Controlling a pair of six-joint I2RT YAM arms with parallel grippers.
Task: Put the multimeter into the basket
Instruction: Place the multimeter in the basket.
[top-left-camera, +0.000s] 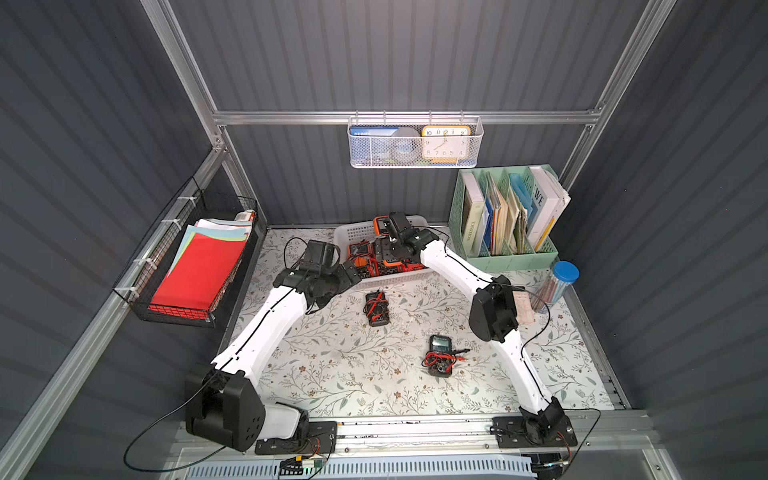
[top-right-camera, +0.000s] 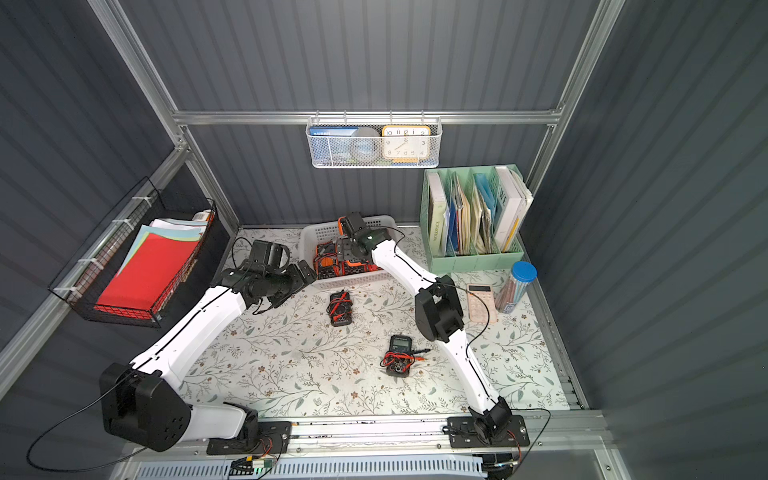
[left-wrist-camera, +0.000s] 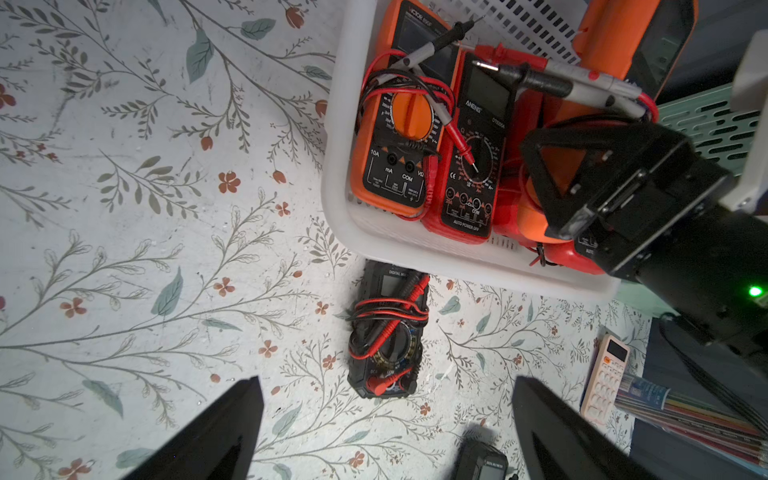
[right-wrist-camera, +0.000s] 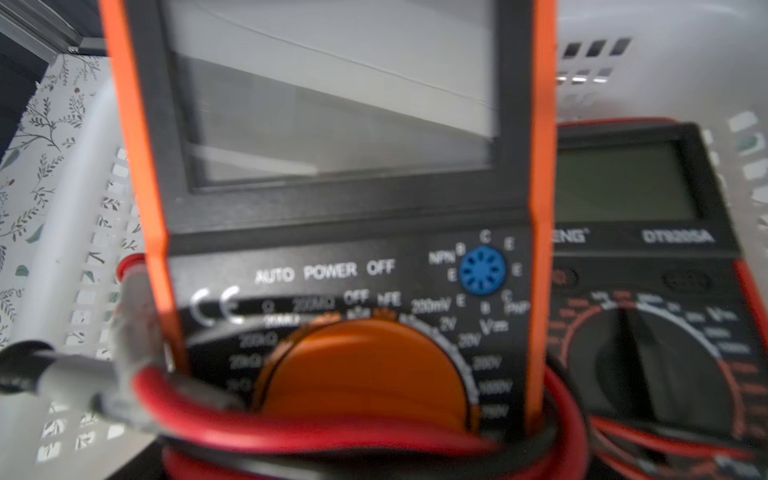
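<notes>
Right gripper (top-left-camera: 385, 246): clamping the orange multimeter (right-wrist-camera: 345, 249) near its dial end, jaws set wide across the case, by the look of both wrist views. Holding it inside the outline of the white perforated basket (left-wrist-camera: 332, 174), not yet laid down.

Long axis running straight ahead of the pincer. Display end farthest out and tipped up toward the far basket wall. Red and black leads looped round the end nearest the pincer.

Beneath and to one side: a Victor meter (left-wrist-camera: 399, 124) and a red Aneng meter (left-wrist-camera: 473, 158), flat on the basket floor, side by side.

Judged next: lowering and letting go. Little bare floor left, so likely landing on those two or leaning on the wall.

Left gripper (left-wrist-camera: 386, 382): spread wide, empty, hanging outside the basket's near wall. Just ahead of it on the floral mat (left-wrist-camera: 124, 249), a black multimeter (left-wrist-camera: 388, 332), long axis pointing at the basket, leads wrapped round it.

Behind both pincers, toward the arm bases: a second dark meter (top-left-camera: 439, 355), nearer the right arm.
</notes>
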